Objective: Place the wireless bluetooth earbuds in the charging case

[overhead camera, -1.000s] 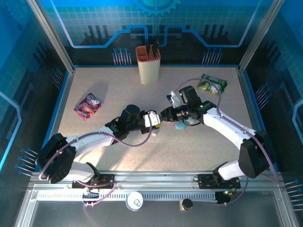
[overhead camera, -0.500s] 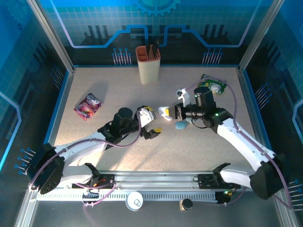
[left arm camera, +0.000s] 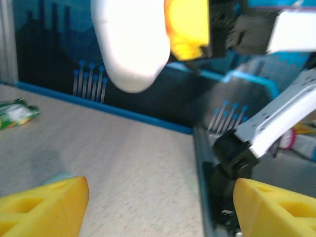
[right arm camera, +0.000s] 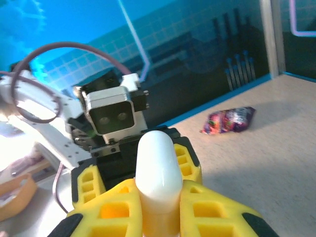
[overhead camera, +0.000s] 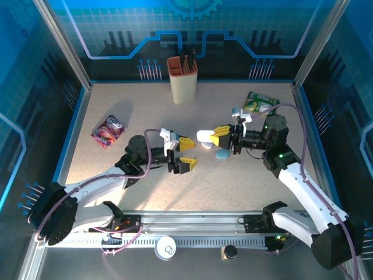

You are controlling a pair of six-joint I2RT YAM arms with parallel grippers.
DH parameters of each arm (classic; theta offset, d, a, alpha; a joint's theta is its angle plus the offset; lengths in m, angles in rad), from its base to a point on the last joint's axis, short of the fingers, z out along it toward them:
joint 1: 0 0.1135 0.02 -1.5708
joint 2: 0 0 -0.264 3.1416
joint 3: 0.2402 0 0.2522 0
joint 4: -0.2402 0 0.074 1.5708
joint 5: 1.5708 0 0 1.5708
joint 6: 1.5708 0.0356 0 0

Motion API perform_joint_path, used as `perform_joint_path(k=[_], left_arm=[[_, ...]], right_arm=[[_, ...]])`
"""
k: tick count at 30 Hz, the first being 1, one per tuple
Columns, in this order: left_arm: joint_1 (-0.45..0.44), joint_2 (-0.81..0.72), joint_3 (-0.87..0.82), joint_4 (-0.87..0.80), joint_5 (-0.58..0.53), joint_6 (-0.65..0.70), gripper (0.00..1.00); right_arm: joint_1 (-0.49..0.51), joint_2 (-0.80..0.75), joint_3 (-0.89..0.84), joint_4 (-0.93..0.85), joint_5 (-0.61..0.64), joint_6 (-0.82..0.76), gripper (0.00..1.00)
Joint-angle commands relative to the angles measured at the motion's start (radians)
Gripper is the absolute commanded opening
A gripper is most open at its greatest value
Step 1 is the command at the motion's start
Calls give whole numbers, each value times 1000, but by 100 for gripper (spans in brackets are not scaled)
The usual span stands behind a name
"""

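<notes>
The white charging case [overhead camera: 204,136] now hangs above the tabletop [overhead camera: 145,111] in your right claw [overhead camera: 217,135] alone, pinched tight at one end. A second ago both claws met on it. The handover looks done, but I can't pick out any earbuds, so seating them is likely still ahead. Your left claw [overhead camera: 186,153] has backed off to the case's left, jaws wide apart and empty. A pale blue piece [overhead camera: 222,154] lies on the tabletop close by the case.
</notes>
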Motion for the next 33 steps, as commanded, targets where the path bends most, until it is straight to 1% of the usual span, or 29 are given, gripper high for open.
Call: perform_joint_path(k=[1,3,6,12,17,21,25,27,29,31,33], left_arm=[[0,6,10,133,107,-99,74],[-4,9,15,142,109,-97,71],[-6,15,25,165,106,-92,66],[-6,24,42,181,87,-76,58],[-5,32,49,189,89,-88,47],[-6,35,52,190,92,-94,41],[-5,43,51,190,95,-87,24],[-5,44,49,189,95,-80,17],[-4,45,47,182,90,-64,12],[-4,46,48,163,89,-29,11],[-4,47,46,141,87,10,10]], right_arm=[[24,2,-10,141,-119,33,13],[44,12,4,93,-125,-3,13],[71,22,27,-9,-100,-75,13],[95,54,44,-22,-91,-85,13],[103,75,65,-86,-65,-129,13],[108,84,76,-113,-56,-151,13],[110,90,82,-119,-48,-154,13],[111,90,87,-131,-36,-159,14],[112,87,92,-155,-11,-173,20],[112,84,96,-170,40,-170,37],[114,87,106,-182,92,-157,48]])
